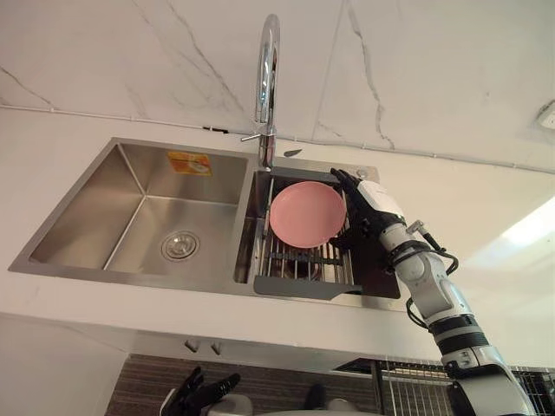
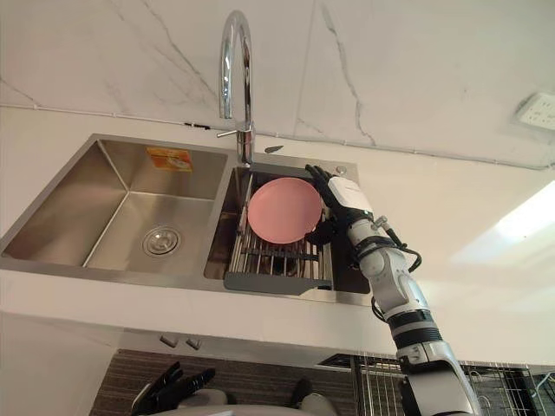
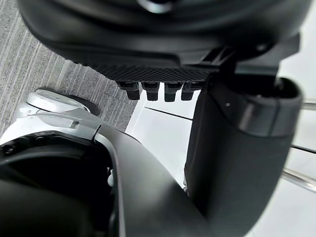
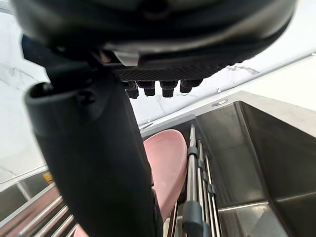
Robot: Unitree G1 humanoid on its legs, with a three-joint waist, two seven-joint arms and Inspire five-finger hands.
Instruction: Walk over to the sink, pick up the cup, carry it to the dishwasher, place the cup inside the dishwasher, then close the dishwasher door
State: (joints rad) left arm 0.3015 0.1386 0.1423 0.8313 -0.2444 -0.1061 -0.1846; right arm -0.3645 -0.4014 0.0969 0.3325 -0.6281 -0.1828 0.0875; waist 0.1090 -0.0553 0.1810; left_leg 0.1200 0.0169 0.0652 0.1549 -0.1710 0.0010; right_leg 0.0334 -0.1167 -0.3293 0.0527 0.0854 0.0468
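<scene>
**A:** Layout, big to small?

**B:** White counter (image 1: 494,217) held a steel double sink (image 1: 130,144), with a tall faucet (image 1: 267,69) at the divider. Left basin was bare but for its drain (image 1: 179,246). Right basin carried a slatted drain rack (image 1: 295,260). A pink dish (image 1: 305,214) leaned on edge in the rack, presumably left there to drip. It read more as a plate or shallow bowl than a cup, but nothing else looked like the task's thing.

**A:** Hands?

**B:** Right hand (image 1: 368,201) reached into the right basin, just beside the dish's right rim. Its fingers (image 1: 342,182) were fairly straight and the thumb held apart, with nothing pinched. Probably lined up to close on the rim. Could not tell whether it touched. Left hand (image 1: 201,392) hung low below the counter edge, fingers loosely spread, empty.

**A:** Any writing?

**B:** One orange-yellow sticker (image 1: 189,162) on the left basin's back wall. Print was too small to read.
</scene>
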